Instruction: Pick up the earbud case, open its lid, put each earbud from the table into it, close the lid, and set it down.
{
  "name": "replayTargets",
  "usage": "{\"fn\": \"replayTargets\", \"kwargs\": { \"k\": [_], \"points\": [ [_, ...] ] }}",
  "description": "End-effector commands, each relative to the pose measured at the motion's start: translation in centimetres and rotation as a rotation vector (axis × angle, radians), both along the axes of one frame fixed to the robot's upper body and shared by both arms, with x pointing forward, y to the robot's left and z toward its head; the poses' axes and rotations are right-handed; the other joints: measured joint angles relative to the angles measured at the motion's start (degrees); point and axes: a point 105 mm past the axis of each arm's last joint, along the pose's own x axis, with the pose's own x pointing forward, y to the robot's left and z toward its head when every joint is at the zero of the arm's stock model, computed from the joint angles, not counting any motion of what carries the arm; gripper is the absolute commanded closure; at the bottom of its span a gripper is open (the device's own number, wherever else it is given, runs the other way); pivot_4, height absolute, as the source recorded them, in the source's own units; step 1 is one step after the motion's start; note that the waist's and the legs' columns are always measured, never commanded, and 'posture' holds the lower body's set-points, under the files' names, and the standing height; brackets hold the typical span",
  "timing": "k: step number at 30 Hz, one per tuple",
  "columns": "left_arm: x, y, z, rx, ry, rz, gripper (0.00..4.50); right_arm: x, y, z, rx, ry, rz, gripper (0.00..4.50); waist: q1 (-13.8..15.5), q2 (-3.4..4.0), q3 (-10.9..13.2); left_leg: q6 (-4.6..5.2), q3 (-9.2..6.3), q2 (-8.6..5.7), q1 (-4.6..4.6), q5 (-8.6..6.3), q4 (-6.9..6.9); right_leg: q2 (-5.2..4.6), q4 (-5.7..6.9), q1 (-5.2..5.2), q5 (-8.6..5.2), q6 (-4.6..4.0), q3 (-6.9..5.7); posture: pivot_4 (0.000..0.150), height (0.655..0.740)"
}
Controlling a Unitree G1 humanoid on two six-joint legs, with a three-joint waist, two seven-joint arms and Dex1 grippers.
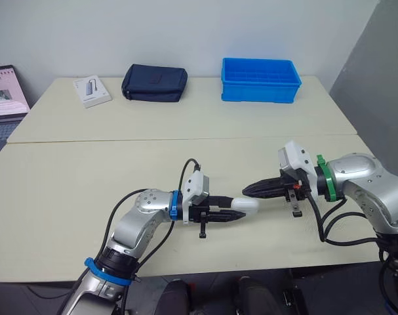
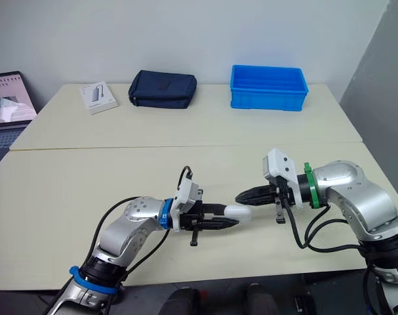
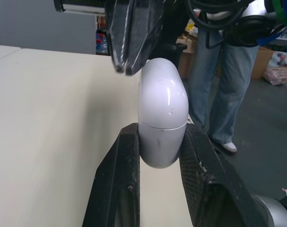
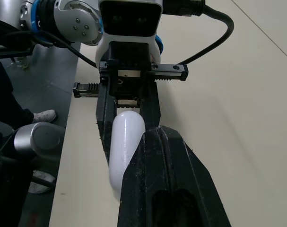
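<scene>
Left end effector (image 1: 233, 213) is gripping the white earbud case (image 1: 246, 205), its two black fingers pressing on the lower half from both sides. The case is hanging well above the desk (image 1: 67, 190), with its lid closed and its rounded lid end pointing away from the left end effector. The right end effector (image 1: 246, 191) is meeting the case from the opposite side, its fingers pressed together with nothing between them and their tips lying right beside the lid; whether they are touching it cannot be told. Far behind the case, a blue bin (image 1: 260, 80) is sitting at the back of the desk. Behind the case and further to the left, a dark blue pouch (image 1: 154, 83) and a white box (image 1: 92, 90) are lying. A person in jeans (image 3: 223, 85) is standing beyond the case.
</scene>
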Motion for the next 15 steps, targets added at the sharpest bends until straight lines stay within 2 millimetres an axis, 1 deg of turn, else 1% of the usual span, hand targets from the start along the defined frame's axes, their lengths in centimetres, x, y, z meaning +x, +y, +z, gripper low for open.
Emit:
{"fn": "replayTargets", "kwargs": {
  "k": [1, 5, 7, 9, 11, 13, 15],
  "points": [
    [0.1, -0.2, 0.9, -0.034, -0.029, 0.001, 3.72, -0.9, -0.1, 0.1, -0.021, -0.007, 0.045, 4.5, 0.01, 0.0, 0.0, 0.0, 0.0, 0.0, 0.0, 0.0, 0.0, 0.0, 0.0, 0.0, 0.0, 0.0, 0.0, 0.15, 0.7218],
    [0.2, -0.3, 1.0, -0.044, -0.012, 0.014, 3.72, -1.0, -0.3, -0.5, -0.041, -0.006, 0.046, 4.5, -0.02, 0.0, 0.0, 0.0, 0.0, 0.0, 0.01, 0.0, 0.0, 0.0, 0.02, 0.0, 0.0, 0.0, 0.0, 0.15, 0.7218],
    [0.4, -0.2, 1.0, -0.046, 0.017, 0.032, 3.72, -0.7, -0.3, -0.6, -0.04, -0.027, 0.027, 4.5, -0.02, 0.0, 0.0, 0.0, -0.01, 0.0, 0.01, 0.0, 0.0, 0.0, 0.02, 0.0, 0.0, 0.0, 0.0, 0.15, 0.7218],
    [0.8, -0.1, 0.8, -0.041, 0.096, 0.057, 3.72, 0.3, -0.5, -0.4, -0.027, -0.068, -0.032, 4.5, -0.03, 0.0, 0.0, 0.0, 0.0, 0.0, 0.0, 0.0, 0.0, 0.0, 0.01, 0.0, 0.0, 0.0, 0.0, 0.15, 0.7218],
    [1.0, 0.0, 0.3, -0.019, 0.221, 0.068, 3.72, 1.1, -0.8, -0.2, -0.016, -0.113, -0.088, 4.5, -0.05, 0.0, 0.0, 0.0, 0.0, 0.0, 0.01, 0.0, 0.01, 0.0, 0.03, 0.0, 0.0, 0.01, 0.01, 0.15, 0.7218],
    [0.9, 0.2, -0.8, 0.065, 0.368, 0.054, 3.72, 1.8, -1.4, -0.3, -0.019, -0.139, -0.149, 4.5, -0.07, -0.01, 0.0, 0.0, -0.05, 0.0, 0.0, 0.0, 0.02, 0.0, 0.06, 0.0, 0.0, 0.01, -0.04, 0.15, 0.7218],
    [1.5, 0.4, -2.1, 0.156, 0.484, 0.089, 3.72, 2.1, -2.0, -0.7, -0.027, -0.156, -0.217, 4.5, -0.12, -0.01, 0.0, 0.0, -0.07, -0.01, 0.01, 0.0, 0.03, 0.01, 0.07, 0.0, 0.0, 0.01, -0.07, 0.15, 0.7218]
  ]
}}
